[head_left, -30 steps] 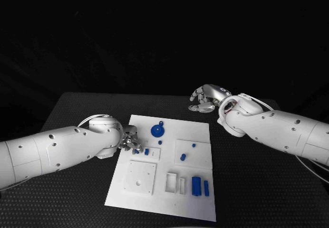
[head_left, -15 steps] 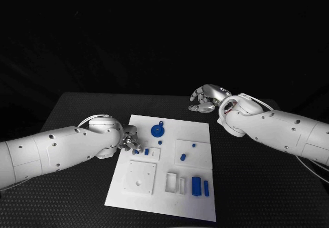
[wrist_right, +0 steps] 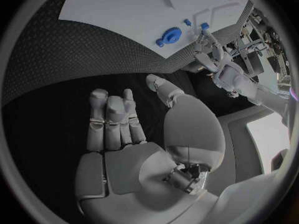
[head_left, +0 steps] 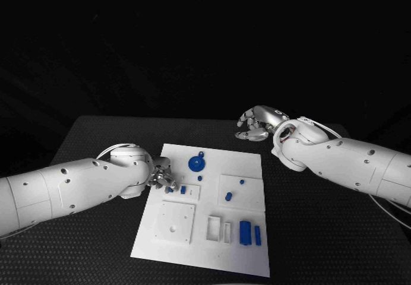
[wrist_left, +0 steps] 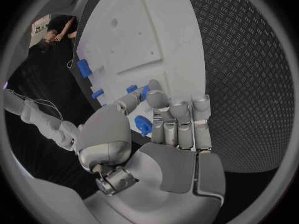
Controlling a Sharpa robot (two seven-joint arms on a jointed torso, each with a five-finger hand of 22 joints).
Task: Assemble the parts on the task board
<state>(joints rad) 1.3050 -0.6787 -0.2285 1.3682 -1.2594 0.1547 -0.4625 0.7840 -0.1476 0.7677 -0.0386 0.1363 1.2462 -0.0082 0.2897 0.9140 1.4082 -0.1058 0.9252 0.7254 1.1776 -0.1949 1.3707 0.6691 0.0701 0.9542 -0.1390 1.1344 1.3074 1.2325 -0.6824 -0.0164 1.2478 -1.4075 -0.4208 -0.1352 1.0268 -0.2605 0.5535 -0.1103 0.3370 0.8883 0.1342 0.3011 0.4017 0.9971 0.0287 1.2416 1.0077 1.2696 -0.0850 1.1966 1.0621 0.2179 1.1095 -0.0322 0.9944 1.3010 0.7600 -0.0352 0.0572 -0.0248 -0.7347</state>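
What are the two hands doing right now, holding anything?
Left hand: fingers at a small blue part on the task board; grip cannot be told.
Right hand: open, empty.

Head camera looks down on the bench [head_left: 94, 136] from above; both wrist cameras sit close behind their fingers, sharing the task board [head_left: 214, 205].

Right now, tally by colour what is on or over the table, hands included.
Blue parts: 8, as far as the head view shows (1 round, 2 bars, 5 small)
White task board: 1
Silver hands: 2, the left hand and the right hand
Total: 11
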